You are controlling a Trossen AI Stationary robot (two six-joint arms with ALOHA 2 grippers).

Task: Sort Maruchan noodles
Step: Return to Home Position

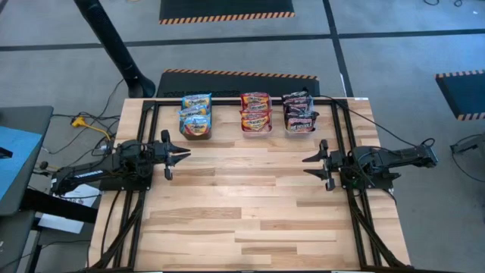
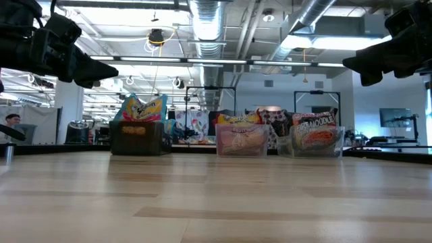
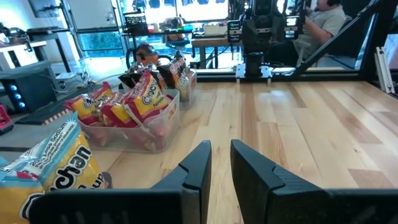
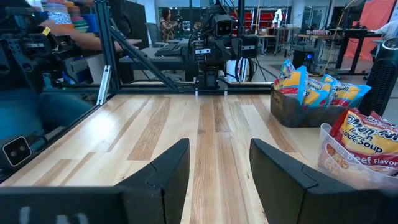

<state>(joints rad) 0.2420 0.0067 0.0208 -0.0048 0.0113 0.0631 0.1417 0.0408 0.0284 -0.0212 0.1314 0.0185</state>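
Note:
The Maruchan noodles stand sorted in three bins along the table's far edge. The light blue and yellow packets are in a dark bin, the red and orange ones in a clear bin, and the black and red ones in a second clear bin. My left gripper hovers level above the left side of the table, pointing right. Its fingers are a narrow gap apart with nothing between them. My right gripper hovers level at the right side, pointing left. It is partly open and empty.
A black frame runs around the back and sides of the table, just behind the bins. Bare wood lies between the two arms and toward the near edge. Workbenches and people show in the room beyond.

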